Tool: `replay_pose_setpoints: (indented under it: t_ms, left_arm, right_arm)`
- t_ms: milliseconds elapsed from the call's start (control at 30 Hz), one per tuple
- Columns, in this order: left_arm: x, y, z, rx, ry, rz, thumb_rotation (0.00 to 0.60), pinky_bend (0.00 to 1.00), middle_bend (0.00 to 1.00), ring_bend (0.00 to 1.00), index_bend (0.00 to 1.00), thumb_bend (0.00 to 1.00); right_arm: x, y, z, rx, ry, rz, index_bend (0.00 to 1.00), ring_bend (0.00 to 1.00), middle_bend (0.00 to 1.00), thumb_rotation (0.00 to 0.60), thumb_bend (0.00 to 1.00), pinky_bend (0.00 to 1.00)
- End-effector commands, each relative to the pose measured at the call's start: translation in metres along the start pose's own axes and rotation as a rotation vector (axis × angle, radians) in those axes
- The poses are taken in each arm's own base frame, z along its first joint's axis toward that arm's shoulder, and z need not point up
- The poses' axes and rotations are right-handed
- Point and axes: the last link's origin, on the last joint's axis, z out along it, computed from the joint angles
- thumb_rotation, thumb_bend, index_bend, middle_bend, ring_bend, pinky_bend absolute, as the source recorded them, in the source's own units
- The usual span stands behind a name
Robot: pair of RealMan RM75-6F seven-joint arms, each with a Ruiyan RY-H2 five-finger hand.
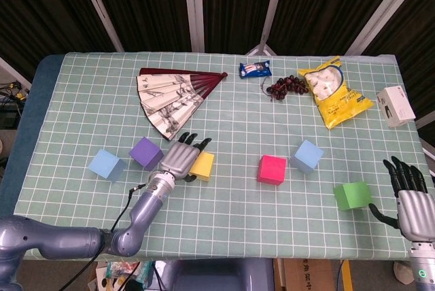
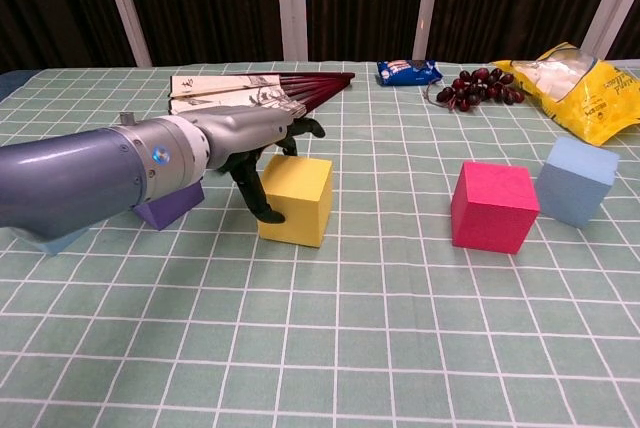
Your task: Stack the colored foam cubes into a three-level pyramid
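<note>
On green checked tablecloth (image 1: 231, 199), dark curtains behind, left hand (image 1: 182, 158) grasping yellow cube (image 1: 202, 166), right hand (image 1: 410, 196) spread.

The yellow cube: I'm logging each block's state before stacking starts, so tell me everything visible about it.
The yellow cube is a plain, matte, foam-looking block with slightly soft edges and no markings. It sits flat on the checked green tablecloth, unstacked, right of the purple cube and left of the pink cube. The left hand lies against its left side, dark thumb at its front face and fingers behind its back face.
</note>
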Motion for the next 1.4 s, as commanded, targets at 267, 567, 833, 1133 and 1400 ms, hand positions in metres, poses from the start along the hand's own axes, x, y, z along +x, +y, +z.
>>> replay_pose_setpoints:
  t_ms: [267, 567, 833, 1133, 1400]
  left_arm:
    - [0.004, 0.009, 0.009, 0.049, 0.037, -0.043, 0.6, 0.05, 0.4, 0.07, 0.03, 0.36]
    - [0.006, 0.023, 0.028, 0.102, 0.043, -0.035, 0.6, 0.05, 0.41, 0.07, 0.03, 0.36]
    - [0.016, 0.042, 0.054, 0.107, 0.064, -0.031, 0.6, 0.05, 0.41, 0.07, 0.03, 0.36]
    - [0.021, 0.045, 0.074, 0.125, 0.075, -0.017, 0.6, 0.05, 0.41, 0.07, 0.03, 0.36]
    - [0.021, 0.046, 0.084, 0.144, 0.075, -0.017, 0.6, 0.05, 0.41, 0.07, 0.03, 0.36]
  right_arm:
    - [0.0, 0.0, 0.0, -0.001, -0.008, 0.01, 0.0, 0.0, 0.0, 0.6, 0.24, 0.0]
    - [0.001, 0.001, 0.0, -0.004, -0.017, 0.023, 0.0, 0.0, 0.0, 0.6, 0.24, 0.0]
    - [0.002, 0.002, 0.0, -0.009, -0.022, 0.04, 0.0, 0.0, 0.0, 0.6, 0.24, 0.0]
    - [0.003, 0.003, 0.001, -0.015, -0.027, 0.051, 0.0, 0.0, 0.0, 0.6, 0.24, 0.0]
    - [0.003, 0.004, 0.001, -0.018, -0.027, 0.054, 0.0, 0.0, 0.0, 0.6, 0.24, 0.0]
